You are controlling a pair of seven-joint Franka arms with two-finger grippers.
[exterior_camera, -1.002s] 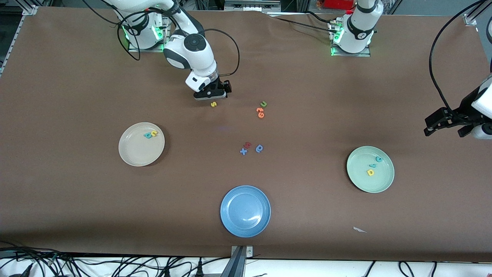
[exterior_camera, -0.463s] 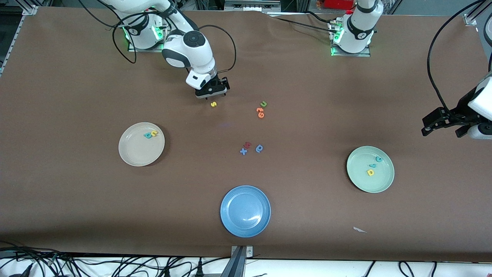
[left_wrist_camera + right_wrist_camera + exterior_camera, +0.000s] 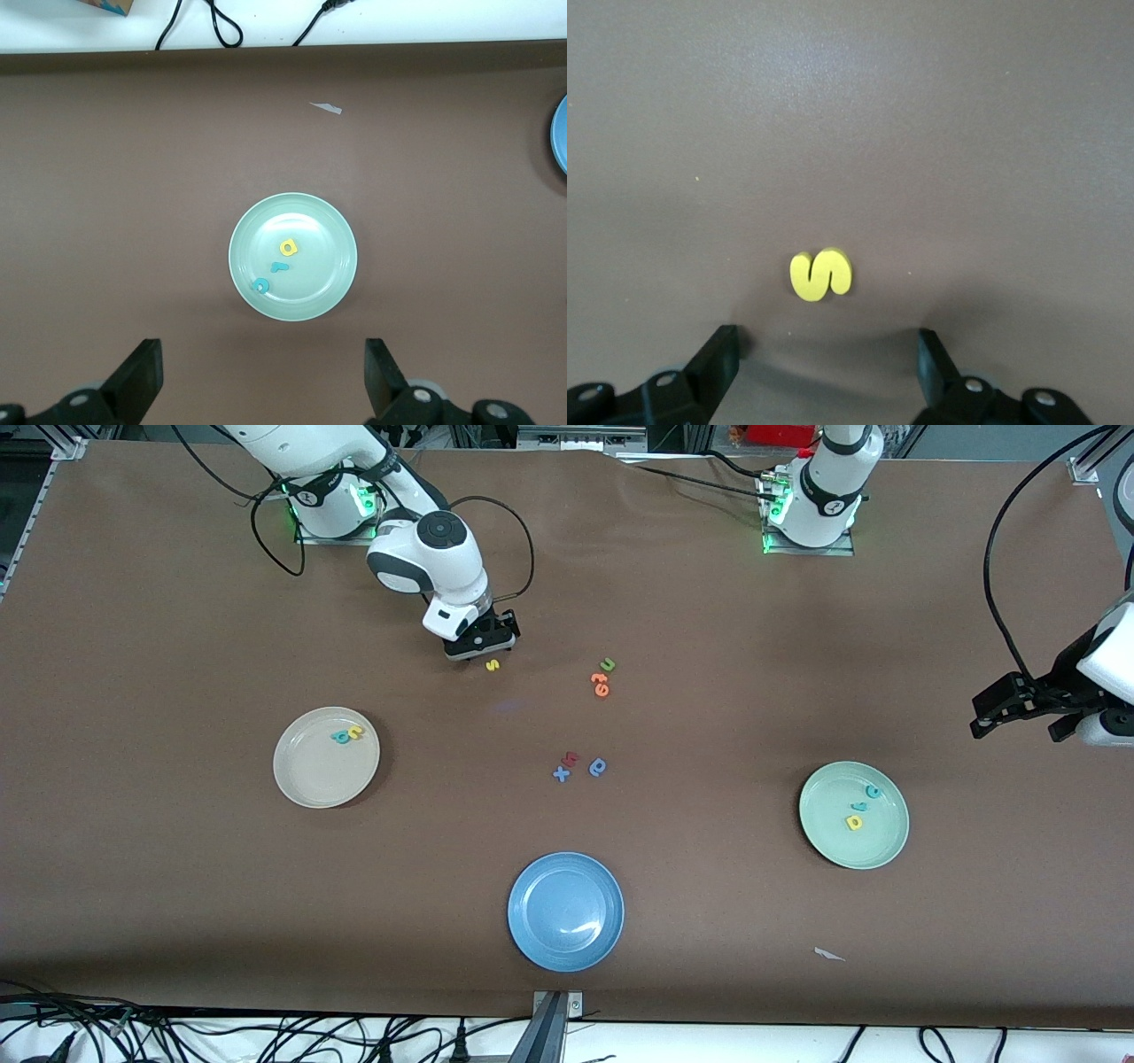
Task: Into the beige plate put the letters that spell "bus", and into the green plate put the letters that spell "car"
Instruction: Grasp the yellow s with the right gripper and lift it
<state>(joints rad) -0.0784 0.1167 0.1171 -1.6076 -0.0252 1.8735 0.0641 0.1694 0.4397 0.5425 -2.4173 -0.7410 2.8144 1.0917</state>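
The yellow s (image 3: 493,664) lies flat on the brown table. My right gripper (image 3: 477,651) is low over the table right beside it, open, and the s (image 3: 821,275) sits just ahead of its fingertips (image 3: 830,350). The beige plate (image 3: 319,779) holds a teal b (image 3: 339,736) and a yellow u (image 3: 355,732). In the green plate (image 3: 837,846) lie a teal c (image 3: 873,791), a teal r (image 3: 858,807) and a yellow a (image 3: 854,823). My left gripper (image 3: 997,713) waits open over bare table at its own end, and its wrist view looks onto the green plate (image 3: 323,283).
A green u (image 3: 607,664) and orange letters (image 3: 601,684) lie mid-table. A blue x (image 3: 561,773), a red letter (image 3: 571,759) and a blue round letter (image 3: 598,767) lie nearer the camera. A blue plate (image 3: 565,911) and a white scrap (image 3: 828,954) are near the front edge.
My right gripper has turned and come down toward the table beside the yellow s. The left arm has drifted only slightly.
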